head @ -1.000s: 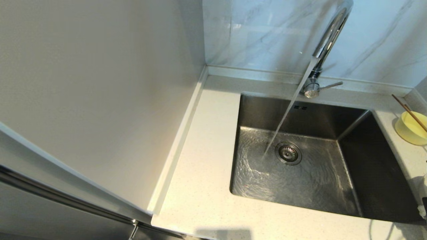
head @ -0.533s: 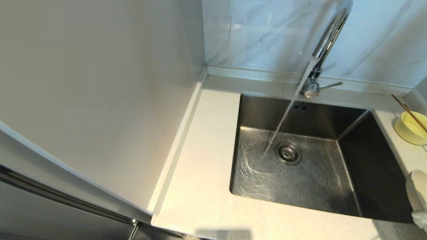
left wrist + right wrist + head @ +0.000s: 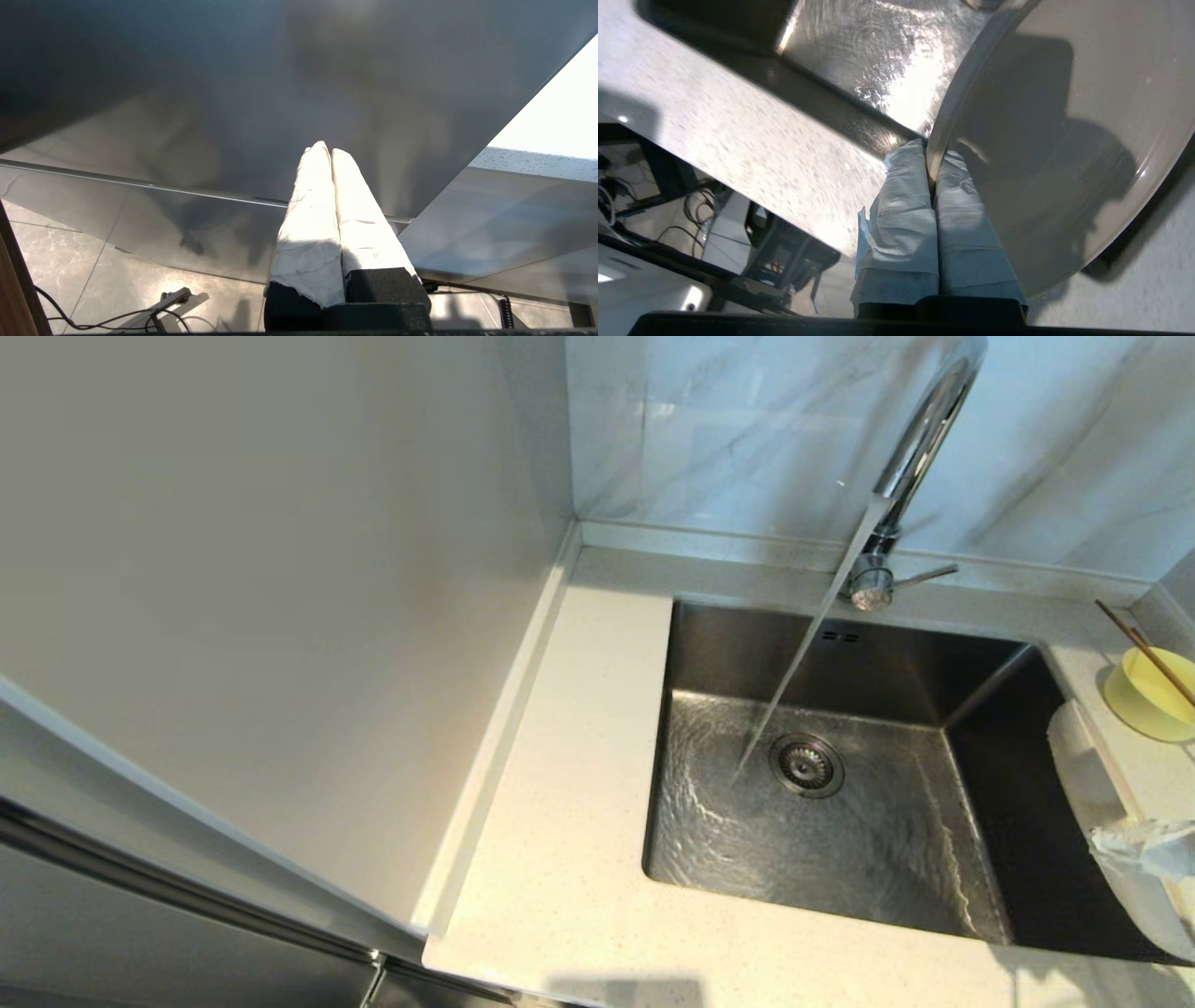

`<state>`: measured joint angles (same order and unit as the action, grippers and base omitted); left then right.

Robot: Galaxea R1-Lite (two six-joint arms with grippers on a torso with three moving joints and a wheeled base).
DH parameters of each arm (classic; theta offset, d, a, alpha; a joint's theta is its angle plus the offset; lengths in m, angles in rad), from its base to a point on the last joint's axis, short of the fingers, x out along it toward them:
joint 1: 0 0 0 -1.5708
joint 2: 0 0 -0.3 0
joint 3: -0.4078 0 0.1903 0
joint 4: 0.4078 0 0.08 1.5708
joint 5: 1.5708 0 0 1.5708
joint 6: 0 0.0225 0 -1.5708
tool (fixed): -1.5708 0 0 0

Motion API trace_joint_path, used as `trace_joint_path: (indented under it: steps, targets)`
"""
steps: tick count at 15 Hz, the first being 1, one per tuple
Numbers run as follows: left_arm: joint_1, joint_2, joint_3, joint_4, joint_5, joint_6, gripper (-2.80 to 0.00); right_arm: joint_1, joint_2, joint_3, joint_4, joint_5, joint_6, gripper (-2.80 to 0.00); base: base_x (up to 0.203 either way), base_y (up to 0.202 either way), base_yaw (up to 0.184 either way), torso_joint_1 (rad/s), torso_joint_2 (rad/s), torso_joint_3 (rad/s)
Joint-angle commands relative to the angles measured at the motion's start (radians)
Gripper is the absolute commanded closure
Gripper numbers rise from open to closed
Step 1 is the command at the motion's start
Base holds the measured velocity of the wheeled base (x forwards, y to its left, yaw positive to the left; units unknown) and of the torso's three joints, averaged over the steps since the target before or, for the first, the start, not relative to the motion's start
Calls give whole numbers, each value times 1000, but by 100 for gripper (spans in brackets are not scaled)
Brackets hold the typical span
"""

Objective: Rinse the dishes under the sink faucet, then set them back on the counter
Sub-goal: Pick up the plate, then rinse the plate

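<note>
Right gripper: the right gripper point(image 3: 930, 161), its fingers wrapped in pale tape, is clamped on the rim of the plate point(image 3: 1045, 140); in the head view it shows at the right edge point(image 3: 1134, 835), over the right side of the sink point(image 3: 1027, 821).
Plate: off-white, held on edge; in the head view point(image 3: 1088, 775) it stands tilted above the sink's right wall, clear of the water stream point(image 3: 794, 663).
Faucet: the faucet point(image 3: 910, 467) rises at the back of the sink, with its thin lever point(image 3: 924, 576) pointing right; water runs from the spout in 1 slanted stream and lands just left of the drain point(image 3: 807, 765).
Sink: the steel floor is covered in rippling water around the strainer; 2 small overflow slots point(image 3: 840, 637) sit in the back wall.
Bowl: the pale yellow bowl point(image 3: 1134, 709) stands on the counter point(image 3: 579, 756), right of the sink and near the back corner.
Chopsticks: the brown chopsticks point(image 3: 1144, 649) lie slanted across the bowl, their ends sticking out past its rim toward the back.
Left gripper: the left gripper point(image 3: 329, 151) is out of the head view; its wrist camera shows the 2 taped fingers pressed together with nothing between them, pointing at a grey panel beside the counter.
</note>
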<state>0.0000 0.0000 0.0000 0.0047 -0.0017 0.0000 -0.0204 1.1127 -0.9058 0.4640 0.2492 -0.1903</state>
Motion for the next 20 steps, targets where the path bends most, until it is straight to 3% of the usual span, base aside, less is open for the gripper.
trace_joint_path:
  steps: [1,4,12,20]
  targets:
    - [0,0,0,0,0,0,0,40,53,-52,0,13,25,0,0,0,0,0,0,0]
    - [0,0,0,0,0,0,0,109,126,-111,-4,113,66,0,0,0,0,0,0,0]
    - [0,0,0,0,0,0,0,349,292,-233,-148,108,137,0,0,0,0,0,0,0]
    - [0,0,0,0,0,0,0,434,446,-401,-151,-46,134,0,0,0,0,0,0,0]
